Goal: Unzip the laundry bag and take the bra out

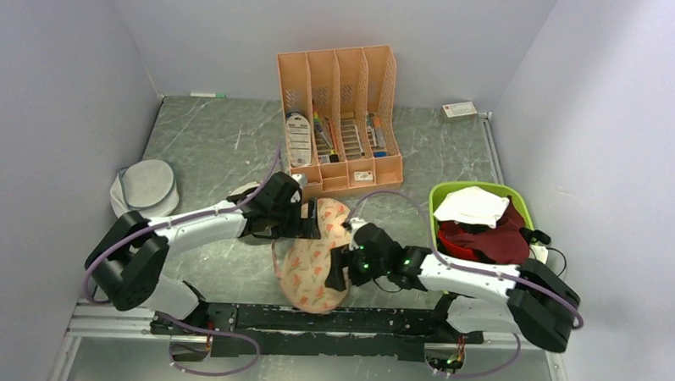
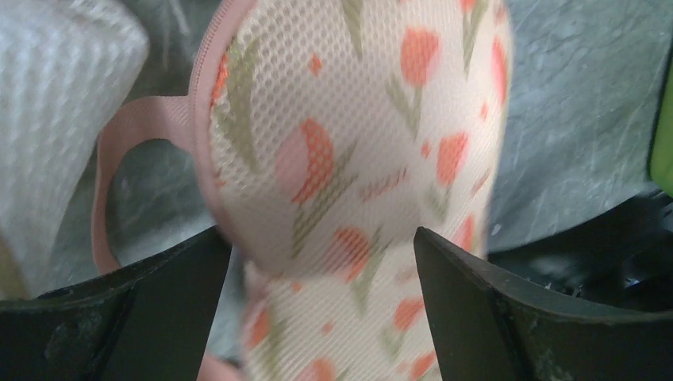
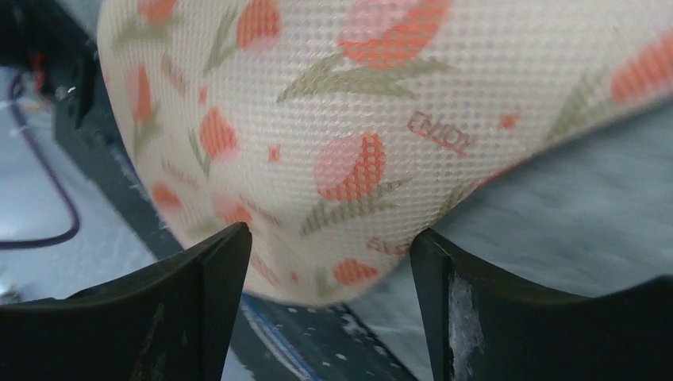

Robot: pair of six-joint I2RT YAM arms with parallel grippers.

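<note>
Left gripper (image 2: pixel 323 238) and right gripper (image 3: pixel 329 234) both stand wide open, black fingers (image 2: pixel 159 302) straddling, not clamping, the peach-pink tulip-printed mesh laundry bag (image 1: pixel 315 257) lying mid-table between them, contents unseen. Judged light, soft, floppy: pin one lobe and draw the zip pull, not located here. Green plastic bin (image 1: pixel 434 202) at right holds white and dark-red cloths (image 1: pixel 472 205); orange slotted organiser (image 1: pixel 386 171) holds small packets (image 1: pixel 298 142).
</note>
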